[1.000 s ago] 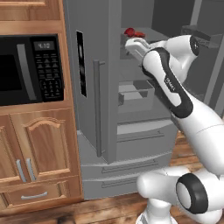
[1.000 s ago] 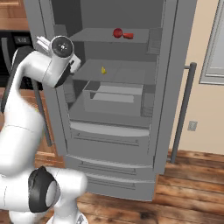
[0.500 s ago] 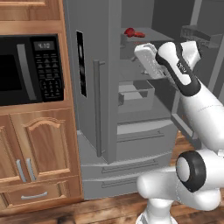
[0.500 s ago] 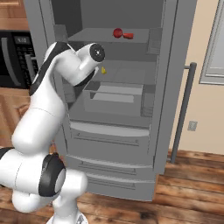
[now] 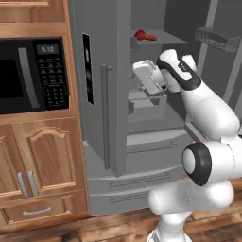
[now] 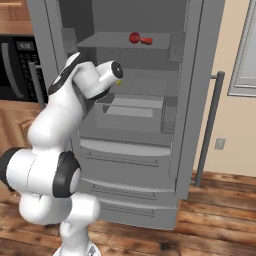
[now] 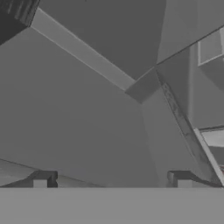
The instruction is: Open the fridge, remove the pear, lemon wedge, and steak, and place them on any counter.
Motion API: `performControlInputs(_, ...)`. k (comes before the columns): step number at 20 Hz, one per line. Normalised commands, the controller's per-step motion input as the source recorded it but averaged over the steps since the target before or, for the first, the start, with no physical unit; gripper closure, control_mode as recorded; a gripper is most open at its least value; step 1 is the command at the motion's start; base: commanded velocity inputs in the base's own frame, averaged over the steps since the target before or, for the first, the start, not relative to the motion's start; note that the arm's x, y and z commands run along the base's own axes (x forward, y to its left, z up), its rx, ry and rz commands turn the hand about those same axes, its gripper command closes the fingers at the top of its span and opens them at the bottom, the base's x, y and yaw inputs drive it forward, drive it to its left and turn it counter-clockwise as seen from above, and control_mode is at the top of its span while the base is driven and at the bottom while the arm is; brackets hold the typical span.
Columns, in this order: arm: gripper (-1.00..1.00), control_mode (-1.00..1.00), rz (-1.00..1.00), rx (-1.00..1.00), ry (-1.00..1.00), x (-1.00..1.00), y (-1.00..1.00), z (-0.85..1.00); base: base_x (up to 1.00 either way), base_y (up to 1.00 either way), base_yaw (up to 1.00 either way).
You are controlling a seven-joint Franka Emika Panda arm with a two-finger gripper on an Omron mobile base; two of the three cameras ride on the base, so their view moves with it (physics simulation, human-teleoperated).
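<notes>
The grey fridge (image 5: 113, 118) has its left door open and its right door (image 6: 200, 100) swung open. On the top shelf lie a round dark-red fruit, seemingly the pear (image 6: 134, 37), and beside it the flat red steak (image 6: 147, 40); both also show as pear (image 5: 140, 34) and steak (image 5: 151, 37). The tiny yellow lemon wedge (image 6: 119, 82) rests on the middle shelf, right by my white hand (image 5: 148, 78). My gripper (image 7: 111, 181) is open, its fingertips (image 7: 41, 181) wide apart and facing bare grey fridge walls, holding nothing. The counter is out of view.
A black microwave (image 5: 23, 73) sits in wooden cabinets (image 5: 42, 156) left of the fridge. A grey bin (image 6: 130, 112) stands under the middle shelf, with drawers (image 6: 130, 165) below. The right door carries a vertical bar handle (image 6: 211, 130) and door racks (image 5: 218, 38).
My hand has come down from top-shelf height to the middle shelf, deeper inside the fridge. The jaws stayed open. The food has not moved.
</notes>
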Motion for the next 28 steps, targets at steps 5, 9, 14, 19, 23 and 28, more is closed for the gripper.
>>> performControlInputs(5,-1.0,-1.0,0.19,0.0,-0.01,0.21,0.36,-0.3,0.0,0.0,0.0)
performControlInputs(9,-1.0,-1.0,0.22,0.0,-0.14,-0.04,0.55,-0.22,0.0,0.0,0.0)
performControlInputs(14,-1.0,-1.0,0.23,-0.04,-0.21,-0.26,0.87,-0.28,0.0,0.0,0.0)
performControlInputs(19,-1.0,-1.0,0.26,-0.18,-0.47,-1.0,1.0,-0.48,0.0,0.0,0.0)
performControlInputs(23,-1.0,-1.0,0.24,-0.22,-0.5,-0.95,1.0,-0.62,0.0,0.0,0.0)
performControlInputs(28,-1.0,-1.0,0.08,0.02,-0.46,-0.04,0.62,0.17,0.0,0.0,0.0)
